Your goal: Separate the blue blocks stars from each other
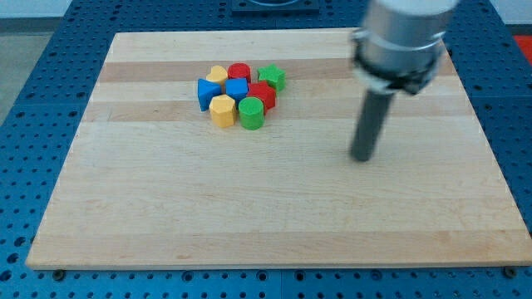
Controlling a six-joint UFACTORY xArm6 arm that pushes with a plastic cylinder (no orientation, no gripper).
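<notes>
**Tip still clear of the cluster; blue pair not yet parted**

While nothing is being touched, my tip [362, 157] is seen on bare board, well apart from the blocks and toward the view's right. No jaws are fitted, so nothing is held. Farther up and left, the cluster is found: a yellow block [222, 110] and green cylinder [251, 113] nearest, then the blue triangular block [205, 92] just beside the blue cube [238, 90], with red blocks [263, 94], a yellow heart [217, 75] and a green star [272, 78] beyond. The approach step is judged to be in hand; a leftward sweep and a push between the blue pair would be called for.
</notes>
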